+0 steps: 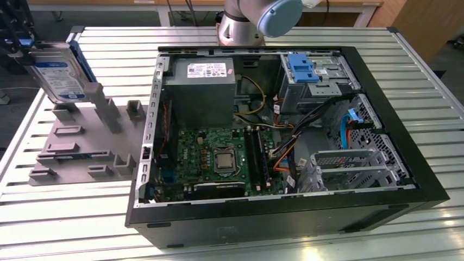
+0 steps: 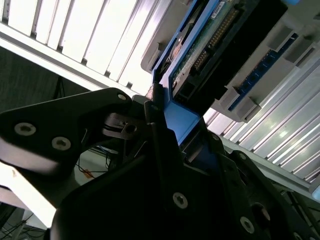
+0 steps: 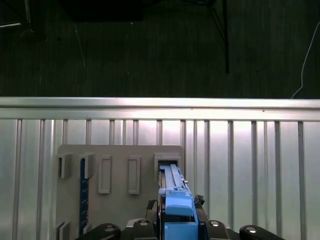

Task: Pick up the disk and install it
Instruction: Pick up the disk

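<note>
Jaws gripped the disk by one blue-railed end; in the second wrist view the blue rail sat pinched between them. We saw the disk standing upright, slightly tilted, over the grey slotted holder near the desk's far corner on the exterior view's left. Its lower end met a slot at the holder's edge, though we could not tell whether it rested inside or hung just clear. The open computer case lay beside the holder, toward the desk's middle.
</note>
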Available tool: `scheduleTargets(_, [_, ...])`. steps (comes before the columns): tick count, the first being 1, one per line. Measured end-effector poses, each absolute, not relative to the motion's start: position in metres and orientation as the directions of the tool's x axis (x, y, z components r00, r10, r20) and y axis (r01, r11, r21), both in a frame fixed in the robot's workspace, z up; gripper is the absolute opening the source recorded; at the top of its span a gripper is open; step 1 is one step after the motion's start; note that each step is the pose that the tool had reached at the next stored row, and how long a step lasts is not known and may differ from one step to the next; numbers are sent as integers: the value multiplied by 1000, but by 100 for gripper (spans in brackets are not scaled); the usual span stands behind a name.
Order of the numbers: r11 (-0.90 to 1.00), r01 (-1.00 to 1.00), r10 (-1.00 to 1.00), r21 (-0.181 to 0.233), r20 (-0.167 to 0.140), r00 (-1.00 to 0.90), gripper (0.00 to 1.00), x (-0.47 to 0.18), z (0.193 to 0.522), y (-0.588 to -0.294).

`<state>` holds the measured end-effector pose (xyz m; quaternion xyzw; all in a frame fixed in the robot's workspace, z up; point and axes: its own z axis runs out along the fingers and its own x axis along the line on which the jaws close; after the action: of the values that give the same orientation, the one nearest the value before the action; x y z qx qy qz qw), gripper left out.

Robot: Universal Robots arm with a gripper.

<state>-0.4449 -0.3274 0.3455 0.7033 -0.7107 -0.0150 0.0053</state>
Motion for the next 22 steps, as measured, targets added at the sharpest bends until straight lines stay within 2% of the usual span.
scheduleTargets(22, [10,-1000,-1000,29,-14,-11,37,-445,380,-327])
